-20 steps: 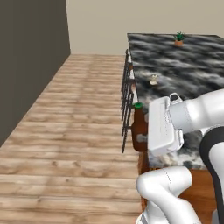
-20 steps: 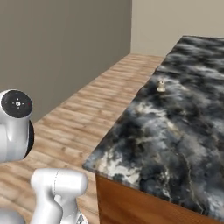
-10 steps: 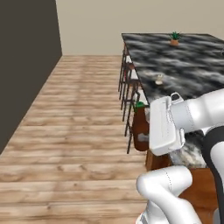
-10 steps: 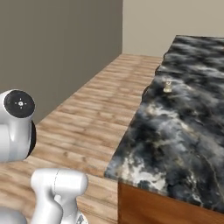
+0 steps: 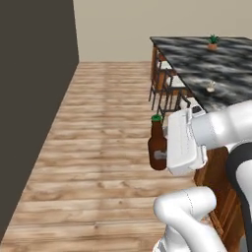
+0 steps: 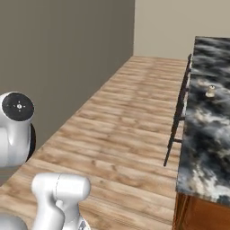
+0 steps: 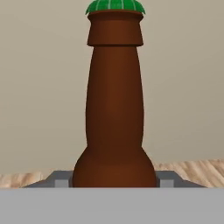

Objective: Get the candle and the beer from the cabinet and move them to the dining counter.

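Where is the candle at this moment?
The candle sits on the dining counter, near its stool-side edge, with a small potted plant farther back; the right base view shows it too.

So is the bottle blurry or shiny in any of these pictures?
Hand view: the beer looks sharp, evenly lit, with soft shading down its sides and no bright glare. Left base view: the beer is small and a bit soft-edged beside the hand, with no label showing. Right base view: the dining counter marble looks smeary.
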### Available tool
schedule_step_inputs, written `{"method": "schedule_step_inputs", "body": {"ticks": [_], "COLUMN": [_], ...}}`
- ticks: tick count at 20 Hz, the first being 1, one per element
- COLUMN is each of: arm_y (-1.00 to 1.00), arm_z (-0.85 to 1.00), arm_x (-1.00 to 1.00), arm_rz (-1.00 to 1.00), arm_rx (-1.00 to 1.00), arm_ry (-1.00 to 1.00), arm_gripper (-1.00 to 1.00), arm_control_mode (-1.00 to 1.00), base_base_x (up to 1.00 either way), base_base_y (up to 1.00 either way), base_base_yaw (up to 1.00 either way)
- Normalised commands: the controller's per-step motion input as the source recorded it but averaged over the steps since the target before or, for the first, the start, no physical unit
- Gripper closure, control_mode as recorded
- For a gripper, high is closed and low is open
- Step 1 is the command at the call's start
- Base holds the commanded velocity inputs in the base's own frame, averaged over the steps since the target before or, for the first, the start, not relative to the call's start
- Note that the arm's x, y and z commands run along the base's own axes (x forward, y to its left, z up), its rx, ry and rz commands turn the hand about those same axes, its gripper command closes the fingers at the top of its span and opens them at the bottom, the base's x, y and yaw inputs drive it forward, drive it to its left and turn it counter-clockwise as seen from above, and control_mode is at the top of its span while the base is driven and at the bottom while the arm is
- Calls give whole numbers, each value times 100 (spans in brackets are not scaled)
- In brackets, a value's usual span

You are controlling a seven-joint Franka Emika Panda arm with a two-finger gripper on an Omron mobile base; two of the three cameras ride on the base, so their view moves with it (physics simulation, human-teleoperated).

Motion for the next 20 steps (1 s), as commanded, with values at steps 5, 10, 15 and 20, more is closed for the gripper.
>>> {"method": "schedule_step_inputs", "body": {"ticks": [5, 10, 15, 20], "arm_y": [0, 0, 0, 0], "arm_z": [0, 0, 0, 0], "arm_x": [0, 0, 0, 0], "arm_rz": [0, 0, 0, 0], "arm_rx": [0, 0, 0, 0], "arm_ry": [0, 0, 0, 0], "arm_gripper": [100, 100, 100, 100], "arm_control_mode": [100, 100, 100, 100], "base_base_x": [40, 44, 55, 71], "base_base_y": [100, 85, 71, 46], "base_base_yaw": [-33, -43, -48, -48]}}
